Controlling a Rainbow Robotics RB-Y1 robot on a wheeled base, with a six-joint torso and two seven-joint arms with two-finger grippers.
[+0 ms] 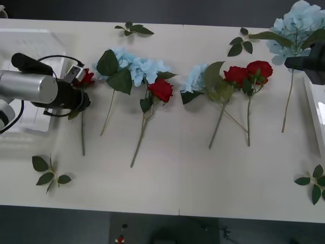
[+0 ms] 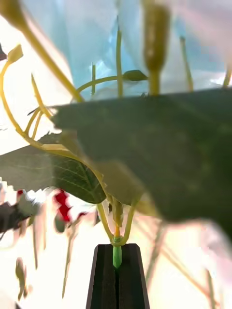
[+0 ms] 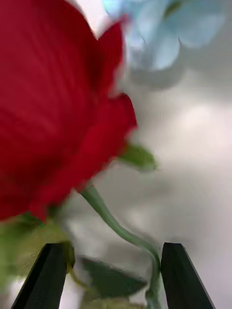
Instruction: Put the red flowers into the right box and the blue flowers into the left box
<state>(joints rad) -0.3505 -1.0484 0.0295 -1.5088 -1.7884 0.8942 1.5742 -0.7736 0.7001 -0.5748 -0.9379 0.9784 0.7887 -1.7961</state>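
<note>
White table (image 1: 172, 188), front view: left gripper (image 1: 80, 81) at leftmost red rose (image 1: 86, 77), beside left box (image 1: 35, 43). Right wrist view: right gripper (image 2: 117, 270) pinching blue flower (image 2: 72, 43) stem. Left wrist view: fingers (image 3: 46, 280) spread around rose stem. Step: grasping; next, close and lift.

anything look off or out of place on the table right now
Yes: each gripper is on the wrong colour for its side. The right gripper is shut on a blue flower stem beside the right box; the left gripper straddles a red flower stem, open.
</note>
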